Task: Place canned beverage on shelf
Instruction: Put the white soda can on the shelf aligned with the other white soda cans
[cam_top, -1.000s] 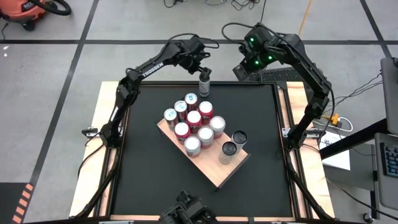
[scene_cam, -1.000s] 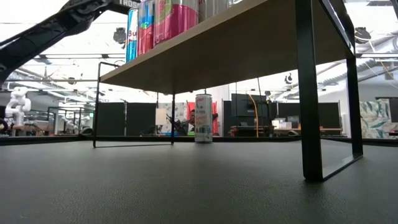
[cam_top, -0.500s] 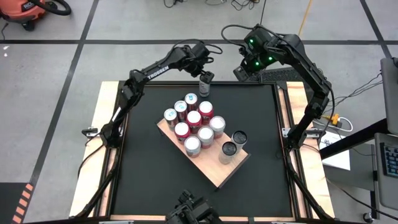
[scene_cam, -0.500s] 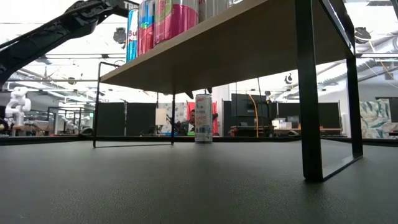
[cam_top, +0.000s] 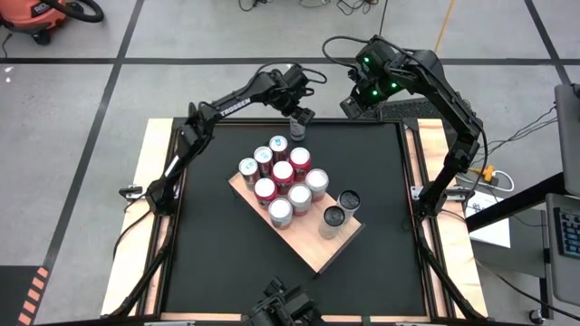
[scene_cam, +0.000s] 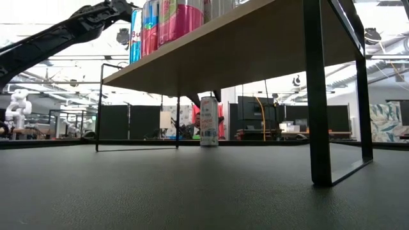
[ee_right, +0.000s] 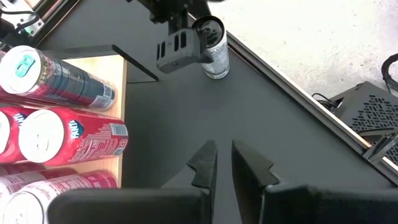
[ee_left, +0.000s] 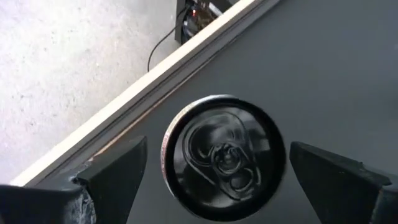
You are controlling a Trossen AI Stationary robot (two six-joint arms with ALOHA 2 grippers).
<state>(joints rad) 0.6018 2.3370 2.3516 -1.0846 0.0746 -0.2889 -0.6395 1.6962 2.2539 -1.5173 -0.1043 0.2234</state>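
- The left end effector [cam_top: 296, 119] hangs over the can [cam_top: 297, 129] standing upright on the table [cam_top: 208, 235] near its far edge, fingers [ee_left: 115, 171] spread wide on either side, not touching it.
- The shelf [cam_top: 317, 254] stands mid-table, angled, holding 11 cans.
- The right end effector [ee_right: 222, 163], fingers together and empty, waits above the table's far right corner.

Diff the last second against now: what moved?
The left arm swung its open left claw further over the lone can at the table's far edge; the fingers now straddle it from above, not closed. The can has not moved. The right claw stays shut and hovering nearby, and the cans on the shelf are unchanged.
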